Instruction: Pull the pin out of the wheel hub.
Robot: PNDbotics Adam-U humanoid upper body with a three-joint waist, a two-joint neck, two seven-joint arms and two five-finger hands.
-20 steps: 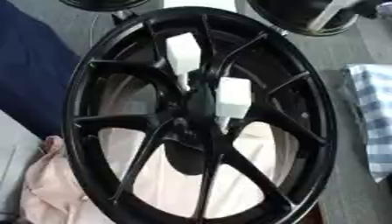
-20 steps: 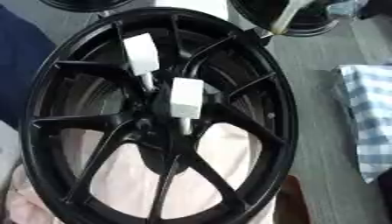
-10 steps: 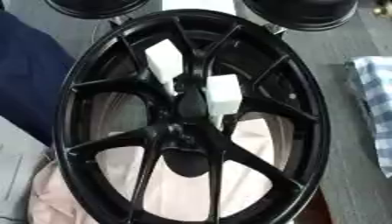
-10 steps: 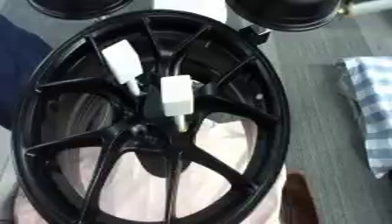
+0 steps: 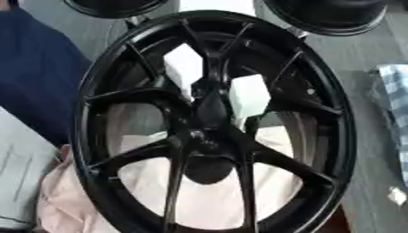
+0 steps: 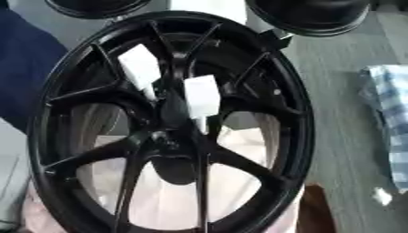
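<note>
A large black wheel hub (image 6: 171, 123) fills both views, lying on pale pink cloth (image 5: 231, 200) that shows through its spokes, with its centre boss (image 6: 171, 136) a little nearer than the middle of the rim. Two white blocks stand up above the spokes: one (image 6: 140, 67) just left of the boss and behind it, one (image 6: 201, 96) just right of the boss with a thin stub below it. Either may belong to the pin, though which one cannot be told. Neither robot hand shows in any view, so their state cannot be told. To do this step well, a hand probably has to come in from the far side, reach over the spokes without catching them, pinch the white piece near the boss, and draw it out along its own axis rather than sideways. A blue checked cloth (image 6: 390, 109) lies well to the right, dark blue fabric (image 5: 36, 82) to the left.
</note>
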